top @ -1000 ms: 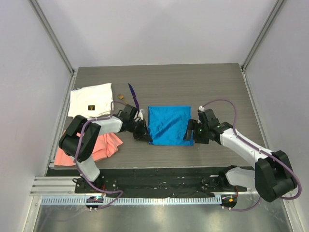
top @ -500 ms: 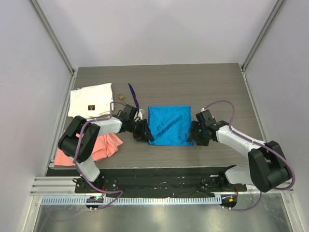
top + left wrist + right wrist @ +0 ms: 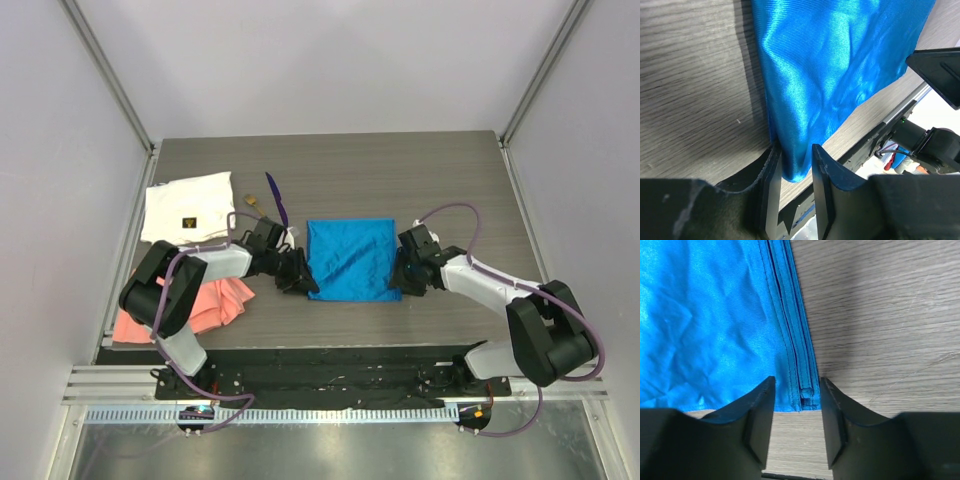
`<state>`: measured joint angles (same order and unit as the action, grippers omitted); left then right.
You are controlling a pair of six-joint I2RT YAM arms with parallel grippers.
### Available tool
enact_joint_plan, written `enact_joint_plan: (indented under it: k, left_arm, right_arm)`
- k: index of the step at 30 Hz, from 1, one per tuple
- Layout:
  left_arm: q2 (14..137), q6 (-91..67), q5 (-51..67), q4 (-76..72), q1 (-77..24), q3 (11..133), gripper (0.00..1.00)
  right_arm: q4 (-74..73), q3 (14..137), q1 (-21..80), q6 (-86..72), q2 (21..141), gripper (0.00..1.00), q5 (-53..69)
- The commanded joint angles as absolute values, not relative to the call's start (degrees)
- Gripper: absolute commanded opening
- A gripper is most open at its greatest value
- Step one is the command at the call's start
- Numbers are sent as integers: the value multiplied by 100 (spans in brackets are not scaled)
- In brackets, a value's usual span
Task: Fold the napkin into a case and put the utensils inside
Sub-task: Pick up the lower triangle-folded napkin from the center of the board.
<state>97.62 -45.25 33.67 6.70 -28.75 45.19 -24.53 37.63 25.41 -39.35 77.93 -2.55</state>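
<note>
Centrally on the desk, the blue napkin is laid flat; its near-left corner is straddled by the parted left pincer, its near-right corner by the parted right pincer.

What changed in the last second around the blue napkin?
The right end effector swung in leftward to the napkin's near right corner, its jaws now open astride the hem. The left end effector kept its place at the near left corner, jaws apart around the cloth. Napkin, utensils, white cloth and pink cloth stayed put.
</note>
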Motion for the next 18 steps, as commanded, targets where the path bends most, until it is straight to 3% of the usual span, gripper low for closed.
enact_joint_plan:
  k: [1, 11, 18]
  left_arm:
    - [9536, -4588, 3366, 518, -2848, 4412, 33]
    - [9422, -4614, 3226, 475, -2839, 4342, 38]
    - [9562, -4737, 3357, 220, -2839, 4228, 32]
  right_arm:
    - [-2488, 3551, 2707, -4271, 8024, 44, -484]
    - [-2329, 3340, 2786, -4377, 8138, 25, -606]
    - [-2242, 3392, 2777, -4219, 8034, 12, -466]
